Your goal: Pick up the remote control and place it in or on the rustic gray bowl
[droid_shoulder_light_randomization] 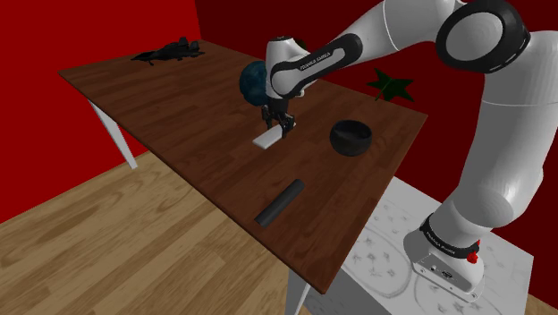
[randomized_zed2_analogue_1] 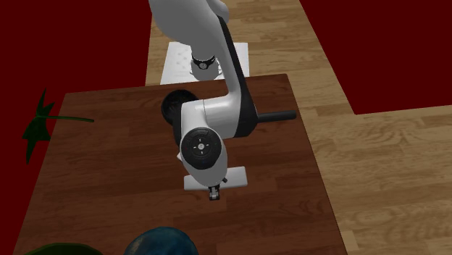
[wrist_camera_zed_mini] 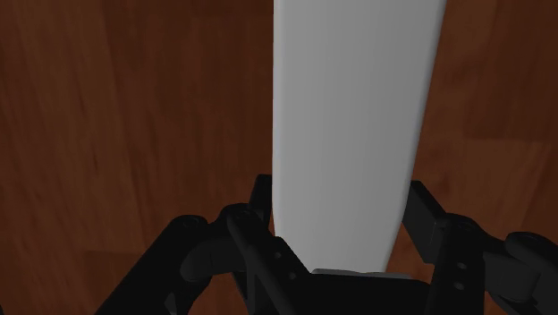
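Note:
A flat pale grey remote control [droid_shoulder_light_randomization: 266, 139] lies near the middle of the dark wooden table [droid_shoulder_light_randomization: 179, 116]. My black gripper [droid_shoulder_light_randomization: 280, 127] comes straight down on its middle and is shut on it. In the wrist view the remote control [wrist_camera_zed_mini: 358, 107] runs away from the gripper [wrist_camera_zed_mini: 342, 208], and both fingers [wrist_camera_zed_mini: 259, 210] press its long sides. Whether it has left the tabletop I cannot tell. The dark bowl [droid_shoulder_light_randomization: 350, 137] stands upright to the shoulder view's right of the gripper. In the second exterior view the arm partly hides the bowl [randomized_zed2_analogue_1: 172, 109].
A dark rod [droid_shoulder_light_randomization: 280, 202] lies near the table's front edge. A blue-green ball [droid_shoulder_light_randomization: 254, 80] sits just behind the hand. A black model plane [droid_shoulder_light_randomization: 170, 52] rests at the far corner. A green plant [droid_shoulder_light_randomization: 391, 85] stands beyond the table, by red walls.

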Robot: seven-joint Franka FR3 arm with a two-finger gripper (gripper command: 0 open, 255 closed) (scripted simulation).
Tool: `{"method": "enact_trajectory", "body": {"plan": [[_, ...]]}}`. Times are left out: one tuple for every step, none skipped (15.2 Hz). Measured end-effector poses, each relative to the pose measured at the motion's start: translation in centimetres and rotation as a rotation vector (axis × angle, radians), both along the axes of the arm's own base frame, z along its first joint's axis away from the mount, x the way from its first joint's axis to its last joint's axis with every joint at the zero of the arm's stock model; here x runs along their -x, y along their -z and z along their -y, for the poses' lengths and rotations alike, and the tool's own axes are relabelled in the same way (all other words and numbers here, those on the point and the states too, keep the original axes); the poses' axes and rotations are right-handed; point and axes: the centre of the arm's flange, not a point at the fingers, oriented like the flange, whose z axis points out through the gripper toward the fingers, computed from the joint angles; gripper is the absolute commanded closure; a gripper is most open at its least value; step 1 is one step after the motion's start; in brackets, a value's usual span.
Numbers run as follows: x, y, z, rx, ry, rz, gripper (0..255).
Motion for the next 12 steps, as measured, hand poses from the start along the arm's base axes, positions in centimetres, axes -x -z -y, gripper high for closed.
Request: {"method": "enact_trajectory", "body": {"plan": [[0.0,-0.4,0.0,0.000,0.000,0.000,255],[0.0,-0.9,0.0,0.000,0.000,0.000,255],[0.0,-1.3,0.1,0.000,0.000,0.000,255],[0.1,-1.8,0.1,0.000,0.000,0.000,255],[0.1,-2.4,0.1,0.000,0.000,0.000,255],[0.0,-2.9,0.0,0.000,0.000,0.000,255],[-0.1,-3.4,0.0,0.000,0.000,0.000,255],[-0.1,-4.0,0.0,0.000,0.000,0.000,255],[-0.1,-4.4,0.0,0.000,0.000,0.000,255],[-0.1,-5.1,0.0,0.000,0.000,0.000,255],[0.0,-5.6,0.0,0.000,0.000,0.000,255],[0.0,-6.1,0.0,0.000,0.000,0.000,255]]}}
